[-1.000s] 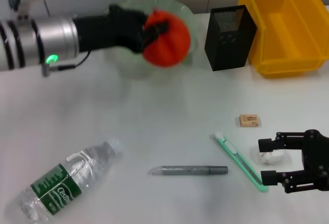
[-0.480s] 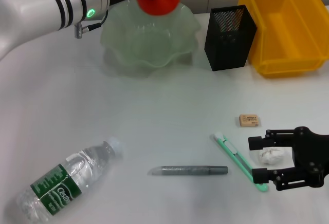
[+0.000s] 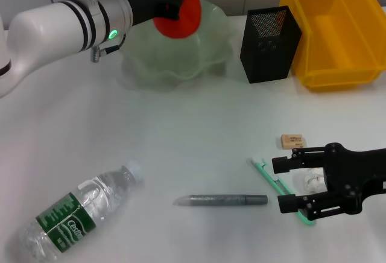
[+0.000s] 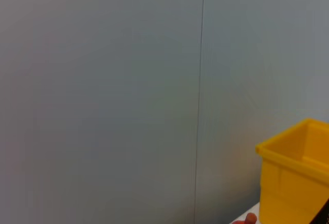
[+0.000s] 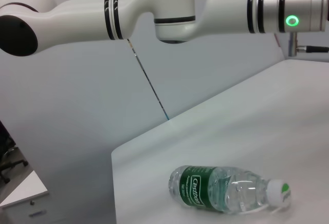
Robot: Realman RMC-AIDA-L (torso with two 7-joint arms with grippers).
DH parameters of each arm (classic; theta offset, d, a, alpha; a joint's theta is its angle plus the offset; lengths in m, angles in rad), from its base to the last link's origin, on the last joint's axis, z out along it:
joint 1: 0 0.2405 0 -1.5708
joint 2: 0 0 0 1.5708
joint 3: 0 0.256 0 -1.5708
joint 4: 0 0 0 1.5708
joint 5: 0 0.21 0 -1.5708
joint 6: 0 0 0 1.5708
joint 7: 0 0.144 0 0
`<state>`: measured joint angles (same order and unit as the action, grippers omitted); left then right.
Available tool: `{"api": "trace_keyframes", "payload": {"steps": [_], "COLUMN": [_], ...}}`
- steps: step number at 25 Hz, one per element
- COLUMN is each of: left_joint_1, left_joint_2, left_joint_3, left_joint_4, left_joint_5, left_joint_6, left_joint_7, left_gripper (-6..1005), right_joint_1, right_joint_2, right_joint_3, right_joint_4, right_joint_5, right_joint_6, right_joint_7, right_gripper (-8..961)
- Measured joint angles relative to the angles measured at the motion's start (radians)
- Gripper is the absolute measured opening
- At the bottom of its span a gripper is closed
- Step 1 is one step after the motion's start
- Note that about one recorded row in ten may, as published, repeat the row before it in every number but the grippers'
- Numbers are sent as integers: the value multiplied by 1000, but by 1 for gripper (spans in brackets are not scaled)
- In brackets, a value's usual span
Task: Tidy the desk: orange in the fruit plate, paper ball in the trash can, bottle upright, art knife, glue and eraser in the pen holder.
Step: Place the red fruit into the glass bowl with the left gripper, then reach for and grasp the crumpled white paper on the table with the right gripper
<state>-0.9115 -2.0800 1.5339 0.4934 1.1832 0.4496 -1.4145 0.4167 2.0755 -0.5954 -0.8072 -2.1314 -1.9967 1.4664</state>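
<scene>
- Near edge, counter [image 3: 181, 142]: bottle [image 3: 75, 212] lies on its side, cap toward the middle. Round body, so any nudge could roll it toward the edge; not yet stood up.
- Grey glue stick [image 3: 221, 200] lies flat just beside the green art knife [image 3: 283, 190]. A low sweep over either could scatter the other.
- Right end effector [image 3: 280, 183], fingers spread wide, hovers well above the art knife, with the paper ball [image 3: 315, 180] just behind them. Risk: closing here would catch only air, well above both, rather than lift the knife.
- Eraser [image 3: 292, 141] sits near, apart from the fingers; an arm swing could knock it.
- Farther back, pen holder [image 3: 269, 44] stands upright close against the yellow bin [image 3: 338, 31]; narrow mouth, easy to miss or tip.
- Far left, left end effector [image 3: 172, 6] is clamped on the orange [image 3: 180, 12], held over the fruit plate [image 3: 199, 52]. Release from this height could bounce the orange over the wavy rim.
</scene>
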Motion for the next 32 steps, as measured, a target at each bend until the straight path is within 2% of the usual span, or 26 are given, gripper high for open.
{"api": "trace_keyframes", "payload": {"steps": [10,14,22,25,27,29,30,31,32], "left_joint_1": [10,10,25,71,128,214,278,278,307], "left_joint_2": [0,0,0,9,18,34,52,52,64], "left_joint_3": [24,25,26,14,-4,-23,-33,-33,-40], "left_joint_4": [-2,-2,11,47,102,191,250,250,274], "left_joint_5": [-61,-61,-61,-53,-49,-33,-13,-13,-1], "left_joint_6": [-35,-35,-7,126,248,412,533,533,604], "left_joint_7": [0,0,0,-1,-1,-3,-9,-9,-14], "left_gripper": [144,353,694,823,830,838,842,845,849], "right_joint_1": [9,16,20,19,15,11,9,8,8], "right_joint_2": [1,2,1,-2,-4,-4,-2,-1,0], "right_joint_3": [-6,-6,-5,2,5,5,2,0,-5], "right_joint_4": [17,25,28,12,-19,-69,-102,-136,-165], "right_joint_5": [2,5,5,5,7,9,9,10,10], "right_joint_6": [11,13,25,26,19,11,7,5,0], "right_joint_7": [-6,-11,-13,5,34,70,94,123,153], "right_gripper": [785,785,785,785,785,785,785,785,785]}}
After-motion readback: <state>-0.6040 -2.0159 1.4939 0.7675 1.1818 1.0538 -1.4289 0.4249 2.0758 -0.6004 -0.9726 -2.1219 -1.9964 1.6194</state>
